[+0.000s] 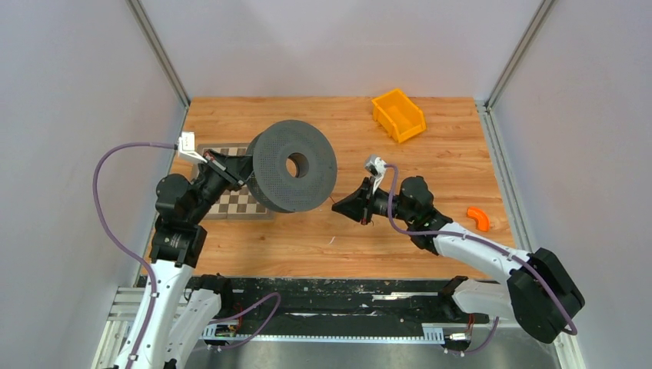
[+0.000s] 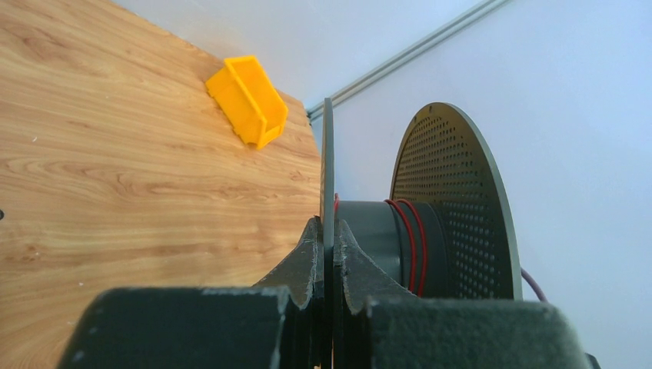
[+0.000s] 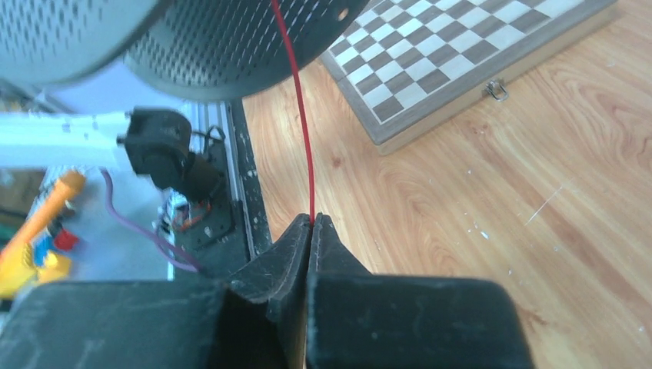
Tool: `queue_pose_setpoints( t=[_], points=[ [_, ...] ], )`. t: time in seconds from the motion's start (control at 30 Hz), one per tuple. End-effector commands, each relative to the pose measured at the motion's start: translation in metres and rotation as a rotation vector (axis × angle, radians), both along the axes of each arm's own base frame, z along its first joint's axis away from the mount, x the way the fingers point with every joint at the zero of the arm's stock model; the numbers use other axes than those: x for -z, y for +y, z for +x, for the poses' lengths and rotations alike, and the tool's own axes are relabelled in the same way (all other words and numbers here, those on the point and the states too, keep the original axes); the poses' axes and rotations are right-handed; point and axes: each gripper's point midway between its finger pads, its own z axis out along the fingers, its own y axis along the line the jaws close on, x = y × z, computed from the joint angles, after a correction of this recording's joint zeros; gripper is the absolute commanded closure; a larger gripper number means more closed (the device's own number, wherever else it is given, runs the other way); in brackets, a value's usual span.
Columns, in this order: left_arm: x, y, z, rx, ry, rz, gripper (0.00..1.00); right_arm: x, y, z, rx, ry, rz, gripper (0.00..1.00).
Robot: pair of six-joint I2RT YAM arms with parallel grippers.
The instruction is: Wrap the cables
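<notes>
- Cable (image 3: 296, 115), a very thin red wire, pulled straight from the big spool (image 3: 231, 38) down to the tips of the right gripper (image 3: 311, 223)
- Right gripper closed tight on the wire, both black fingers pressed together with only the red line between them
- More of the same wire on the middle of the spool (image 2: 454, 207): a few red turns side by side on the grey drum, plain to see from the left wrist
- Spool dark grey and round like a fat wheel, with two flat sides full of little holes and one round hole through the middle
- Left gripper (image 2: 327, 231) clamped on the thin edge of one flat side, one finger on each face of it
- From above: spool held up on its edge at the tips of the left gripper, tipped a bit, over the right part of the chessboard (image 1: 244, 204); looks lifted off the board, but hard to be sure
- Right gripper just to the right of the spool, well above the wooden table (image 1: 346, 246), pointing at it; wire between the two too thin to make out well from up there
- Chessboard shut like a box, with a small metal clasp (image 3: 496, 91) on its side
- Orange bin (image 1: 398, 115) at the far side of the table, well apart from both arms
- Small orange curved piece (image 1: 479, 218) flat on the table near the right edge, beside the right arm
</notes>
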Motion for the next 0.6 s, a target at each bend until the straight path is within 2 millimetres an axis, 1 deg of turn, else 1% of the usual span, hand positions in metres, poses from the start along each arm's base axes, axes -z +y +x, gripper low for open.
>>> queue_pose_setpoints(
  t=[0.0,0.03,0.07,0.1,0.17,0.27,0.3,0.37,0.4,0.53,0.57],
  points=[
    [-0.022,0.012,0.005,-0.076,-0.066,-0.119,1.00,-0.035,0.004,0.027,0.186,0.244,0.105,1.00],
    [-0.020,0.013,0.006,-0.085,-0.058,-0.136,1.00,-0.038,0.004,0.031,0.226,0.295,0.130,0.99],
    [-0.015,0.017,0.009,-0.106,-0.036,-0.170,1.00,-0.041,0.006,0.033,0.248,0.333,0.153,0.96],
    [-0.014,0.018,0.010,-0.116,-0.031,-0.184,1.00,-0.044,0.008,0.033,0.259,0.351,0.167,0.95],
    [-0.009,0.022,0.013,-0.140,-0.013,-0.203,1.00,-0.046,0.011,0.032,0.284,0.331,0.168,0.95],
    [-0.003,0.031,0.018,-0.205,0.031,-0.205,1.00,-0.039,0.016,0.026,0.306,0.296,0.125,0.93],
    [0.002,0.035,0.020,-0.231,0.058,-0.201,1.00,-0.036,0.020,0.022,0.300,0.291,0.109,0.93],
    [0.001,0.038,0.020,-0.248,0.060,-0.210,1.00,-0.030,0.023,0.017,0.293,0.275,0.084,0.99],
    [0.000,0.038,0.019,-0.251,0.058,-0.214,1.00,-0.027,0.025,0.015,0.285,0.269,0.075,1.00],
    [-0.003,0.038,0.019,-0.248,0.043,-0.216,1.00,-0.025,0.025,0.015,0.277,0.227,0.040,1.00],
    [-0.003,0.038,0.018,-0.249,0.039,-0.208,1.00,-0.026,0.024,0.016,0.282,0.211,0.036,1.00]
  ],
)
